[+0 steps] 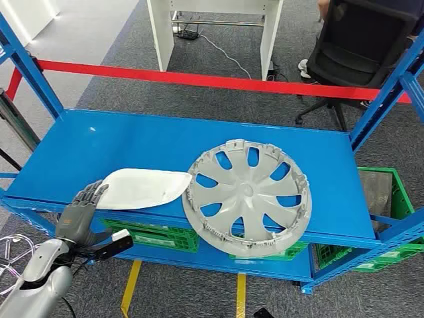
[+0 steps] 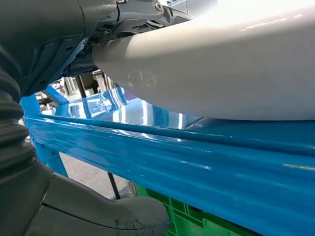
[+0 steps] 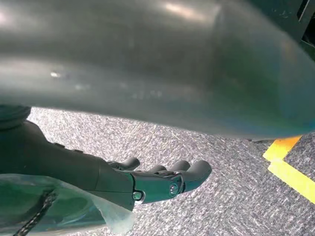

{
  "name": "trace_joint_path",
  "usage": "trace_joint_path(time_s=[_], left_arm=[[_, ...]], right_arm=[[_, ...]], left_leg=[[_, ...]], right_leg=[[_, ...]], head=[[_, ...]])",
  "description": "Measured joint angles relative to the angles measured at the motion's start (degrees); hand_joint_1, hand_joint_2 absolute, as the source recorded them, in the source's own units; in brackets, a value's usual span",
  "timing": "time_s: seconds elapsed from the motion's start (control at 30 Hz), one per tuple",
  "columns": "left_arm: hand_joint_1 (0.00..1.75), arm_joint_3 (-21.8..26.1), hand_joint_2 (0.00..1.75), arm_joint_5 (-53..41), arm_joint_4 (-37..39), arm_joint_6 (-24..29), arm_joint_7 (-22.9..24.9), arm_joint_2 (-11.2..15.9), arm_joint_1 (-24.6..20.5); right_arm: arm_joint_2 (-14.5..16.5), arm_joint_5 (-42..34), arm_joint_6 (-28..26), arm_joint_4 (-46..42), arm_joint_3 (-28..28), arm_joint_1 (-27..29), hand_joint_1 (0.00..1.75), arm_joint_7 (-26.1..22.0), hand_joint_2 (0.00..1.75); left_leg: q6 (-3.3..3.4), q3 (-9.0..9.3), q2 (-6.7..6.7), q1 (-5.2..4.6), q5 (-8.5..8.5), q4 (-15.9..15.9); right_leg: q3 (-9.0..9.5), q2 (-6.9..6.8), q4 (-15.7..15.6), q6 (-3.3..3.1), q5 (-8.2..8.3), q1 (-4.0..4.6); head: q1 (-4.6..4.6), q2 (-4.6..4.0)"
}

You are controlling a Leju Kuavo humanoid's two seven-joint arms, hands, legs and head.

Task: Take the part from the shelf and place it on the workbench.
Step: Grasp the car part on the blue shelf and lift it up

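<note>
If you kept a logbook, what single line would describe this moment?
left hand: fingers on white part at shelf edge | right hand: open, hanging over carpet | hubcap: on shelf, untouched

Shelf (image 1: 125,149): blue-painted metal, glossy, reflective.
White part (image 1: 142,189): smooth plastic-looking shell, satin sheen.
Wheel cover (image 1: 247,197): grey matt plastic, spoked, ribbed rim.
Crates (image 1: 395,199): green plastic, lattice walls.
Left hand (image 1: 80,215): grey metallic-looking fingers, ribbed rubbery wrist cover.
Right hand (image 3: 148,182): dark, smooth finish.
Floor (image 1: 125,66): grey carpet, rough weave.
</note>
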Motion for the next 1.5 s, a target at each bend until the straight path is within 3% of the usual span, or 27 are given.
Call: trace_joint_path(time_s=[0.3, 0.6, 0.67, 0.8, 1.5], left_arm=[[0.0, -2.59, 1.75, -2.31, 2.0, -0.86, 0.62, 0.21, -1.57], [0.0, -4.31, 1.75, -2.59, 2.36, -1.12, 1.84, 2.09, -2.19], [0.06, -4.45, 1.75, -2.42, 2.36, -1.11, 1.98, 2.35, -2.27], [1.71, -4.68, 1.75, -2.07, 2.36, -0.87, 2.03, 2.69, -2.3], [1.75, -1.4, 1.75, 0.26, 0.52, 3.27, 1.92, 3.93, -2.25]], right_arm=[[0.0, -0.28, 0.18, 0.0, 0.47, -0.04, 0.0, 0.0, 0.0], [0.0, -0.98, 0.28, 0.0, 0.48, 0.02, 0.0, -0.02, 0.0], [0.0, -1.04, 0.28, 0.0, 0.49, 0.02, 0.0, -0.02, 0.0], [0.0, -1.11, 0.25, 0.0, 0.5, 0.02, 0.0, -0.02, 0.0], [0.0, -1.93, -0.76, 0.0, 1.34, 0.08, 0.0, -0.37, 0.0]], left_leg=[[0.0, 0.0, 0.0, 0.0, 0.0, 0.0], [0.0, 0.0, 0.0, 0.0, 0.0, 0.0], [0.0, 0.0, 0.0, 0.0, 0.0, 0.0], [-0.01, 0.0, 0.0, 0.0, 0.01, 0.0], [-0.04, 0.01, 0.0, 0.0, 0.03, 0.0]], right_leg=[[0.02, 0.01, 0.0, 0.0, 0.0, 0.0], [0.0, 0.01, 0.02, 0.0, 0.0, 0.0], [0.0, 0.01, 0.02, 0.0, 0.0, 0.0], [0.0, 0.01, 0.03, 0.0, 0.0, 0.0], [-0.04, 0.01, 0.14, 0.0, 0.0, 0.0]], head=[[0.01, 0.0], [0.0, 0.0], [0.0, 0.0], [0.0, 0.0], [0.0, 0.0]])
